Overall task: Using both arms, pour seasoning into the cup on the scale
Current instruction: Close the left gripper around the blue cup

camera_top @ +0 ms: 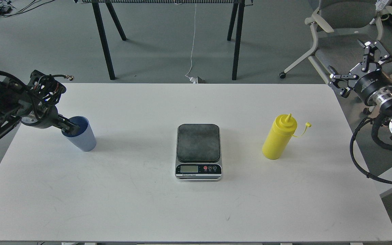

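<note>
The light blue cup (82, 137) stands on the white table (196, 204) at the left. My left gripper (69, 127) is at its near-left rim, with one dark finger (70, 128) reaching inside the cup; the other finger is hidden, so I cannot tell its grip. The scale (198, 151) sits at the table's middle, its dark plate bare. The yellow seasoning bottle (279, 141) stands upright to the right of the scale, its tethered cap hanging off. My right gripper (351, 62) is open and empty, off the table's far right corner, well away from the bottle.
An office chair (345, 30) stands behind my right gripper. Black table legs (104, 41) and a white cable are on the floor beyond the table's far edge. My right arm's cables (356, 153) hang beside the table's right edge.
</note>
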`<action>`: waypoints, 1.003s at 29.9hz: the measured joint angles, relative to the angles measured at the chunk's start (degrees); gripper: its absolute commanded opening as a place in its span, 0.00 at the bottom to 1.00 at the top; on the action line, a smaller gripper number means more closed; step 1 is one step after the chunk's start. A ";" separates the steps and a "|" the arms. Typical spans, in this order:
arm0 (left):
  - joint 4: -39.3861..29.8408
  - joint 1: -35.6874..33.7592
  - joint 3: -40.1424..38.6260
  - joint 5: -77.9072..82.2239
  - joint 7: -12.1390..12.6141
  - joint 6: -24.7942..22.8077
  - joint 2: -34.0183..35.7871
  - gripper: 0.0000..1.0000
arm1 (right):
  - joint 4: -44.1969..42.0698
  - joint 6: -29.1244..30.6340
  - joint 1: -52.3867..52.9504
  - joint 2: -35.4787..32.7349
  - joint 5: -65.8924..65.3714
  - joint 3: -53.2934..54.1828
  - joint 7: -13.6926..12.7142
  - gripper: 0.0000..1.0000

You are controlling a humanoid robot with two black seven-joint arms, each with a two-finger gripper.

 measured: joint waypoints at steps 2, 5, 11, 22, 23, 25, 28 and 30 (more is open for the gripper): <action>0.00 0.00 -0.02 0.00 0.00 0.00 -0.03 0.54 | -0.01 0.00 -0.03 -0.05 0.00 0.00 0.00 0.99; 0.00 0.00 -0.03 0.00 0.00 0.00 -0.04 0.51 | -0.05 0.00 -0.04 -0.06 0.00 0.00 0.00 0.99; 0.00 0.00 0.03 0.09 0.00 0.00 -0.04 0.40 | -0.07 0.00 -0.04 -0.05 0.00 0.04 0.00 0.99; -0.12 0.00 0.32 0.59 0.00 -0.28 -0.04 0.27 | -0.11 0.00 -0.13 -0.02 0.00 0.09 0.00 0.99; -0.14 0.00 0.43 0.62 0.00 -0.33 -0.04 0.26 | -0.14 0.00 -0.13 -0.02 0.00 0.09 0.00 0.99; -0.24 0.00 0.68 0.63 0.00 -0.38 -0.04 0.23 | -0.15 0.00 -0.13 -0.02 0.00 0.06 0.00 0.99; -0.39 -0.10 1.24 0.65 0.00 -0.43 -0.04 0.19 | -0.16 0.00 -0.13 -0.02 0.00 0.05 0.00 0.99; -0.49 -0.15 1.47 0.71 0.00 -0.43 -0.04 0.16 | -0.16 0.00 -0.15 -0.03 0.00 0.05 0.00 0.99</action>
